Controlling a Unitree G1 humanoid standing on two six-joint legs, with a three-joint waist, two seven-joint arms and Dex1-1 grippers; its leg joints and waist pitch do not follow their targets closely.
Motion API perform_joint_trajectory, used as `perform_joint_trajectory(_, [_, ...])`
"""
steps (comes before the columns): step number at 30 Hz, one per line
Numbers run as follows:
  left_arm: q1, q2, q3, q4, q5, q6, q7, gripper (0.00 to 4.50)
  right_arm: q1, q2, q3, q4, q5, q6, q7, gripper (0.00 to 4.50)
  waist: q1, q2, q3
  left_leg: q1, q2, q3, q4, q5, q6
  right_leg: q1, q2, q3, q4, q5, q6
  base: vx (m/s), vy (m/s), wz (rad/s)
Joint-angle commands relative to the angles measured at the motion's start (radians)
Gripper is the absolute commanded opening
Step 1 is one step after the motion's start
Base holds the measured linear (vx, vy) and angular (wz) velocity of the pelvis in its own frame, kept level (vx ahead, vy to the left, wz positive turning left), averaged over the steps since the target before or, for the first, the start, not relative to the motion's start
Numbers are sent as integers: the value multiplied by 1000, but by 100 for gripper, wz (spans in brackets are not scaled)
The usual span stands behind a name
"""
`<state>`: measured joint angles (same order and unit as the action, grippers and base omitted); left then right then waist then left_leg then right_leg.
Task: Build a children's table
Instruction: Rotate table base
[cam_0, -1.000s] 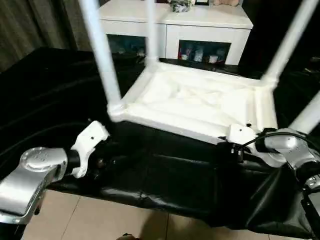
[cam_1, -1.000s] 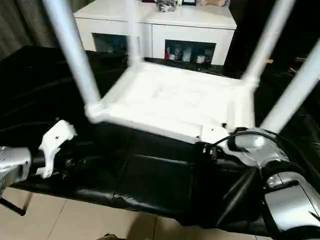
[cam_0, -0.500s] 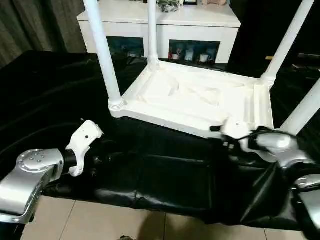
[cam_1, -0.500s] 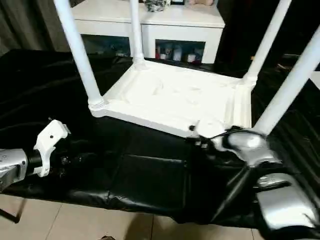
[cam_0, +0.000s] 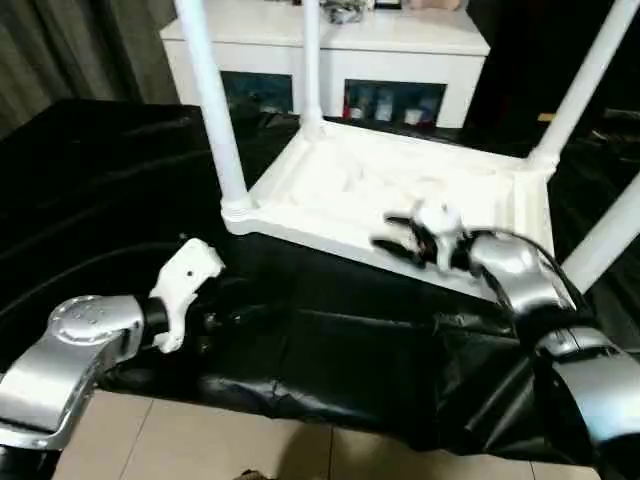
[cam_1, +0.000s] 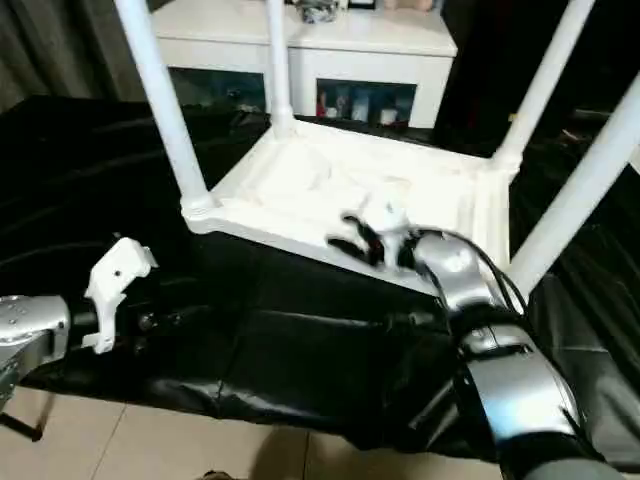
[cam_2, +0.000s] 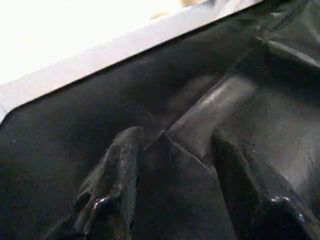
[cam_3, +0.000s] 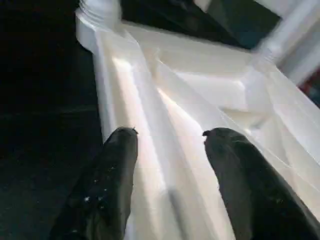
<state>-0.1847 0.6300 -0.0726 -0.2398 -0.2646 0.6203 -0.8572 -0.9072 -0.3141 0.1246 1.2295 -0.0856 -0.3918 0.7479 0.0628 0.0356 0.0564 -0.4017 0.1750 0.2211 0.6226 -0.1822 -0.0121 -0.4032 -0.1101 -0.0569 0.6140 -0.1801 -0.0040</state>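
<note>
Four legs (cam_0: 213, 120) stand up from the children's table (cam_0: 390, 195), which lies upside down on black sheeting (cam_0: 330, 350) in front of a white cabinet (cam_0: 330, 55). The right tool (cam_0: 397, 232) hangs over the table's near rim, its fingers (cam_3: 112, 175) spread apart with nothing between them. The left tool (cam_2: 175, 185) sits low over the sheeting, short of the table's near-left corner, its fingers parted and empty.

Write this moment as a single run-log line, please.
white plastic upturned children's table: four legs fitted | right end effector: open over near edge | left end effector: open above black sheet
</note>
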Motion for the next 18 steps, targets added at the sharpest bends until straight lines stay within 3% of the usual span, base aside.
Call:
perform_joint_trajectory(1, [-25, -4, -17, 9, 11, 2, 5, 251, -26, 11, 29, 14, -42, 67, -9, 236, -2, 5, -67, 38, 52, -37, -93, -342, -17, 24, -33, 33, -59, -252, -247, 0, 0, 0])
perform_joint_trajectory(8, [-49, -9, -41, 18, 7, 10, 2, 251, -78, 39, 76, 60, -77, 215, 117, 236, -3, 2, -70, 34, 54, -37, -91, -318, -12, 28, -33, 33, -53, -206, -257, 0, 0, 0])
perform_joint_trajectory(12, [-51, -9, -46, 19, 8, 11, 1, 251, -99, 40, 90, 73, -105, 243, 108, 236, -2, 2, -69, 34, 56, -37, -91, -311, -13, 26, -34, 32, -51, -206, -267, 0, 0, 0])
perform_joint_trajectory(16, [-52, -6, -50, 23, 10, 10, 1, 251, -111, 38, 107, 82, -131, 269, 114, 236, 0, 1, -67, 37, 56, -36, -92, -327, -22, 24, -36, 34, -54, -234, -255, 0, 0, 0])
perform_joint_trajectory(18, [-52, -5, -51, 23, 9, 11, 1, 251, -114, 38, 113, 84, -138, 275, 122, 209, 0, -1, -68, 36, 56, -36, -92, -324, -23, 24, -37, 34, -54, -233, -254, 0, 0, 0])
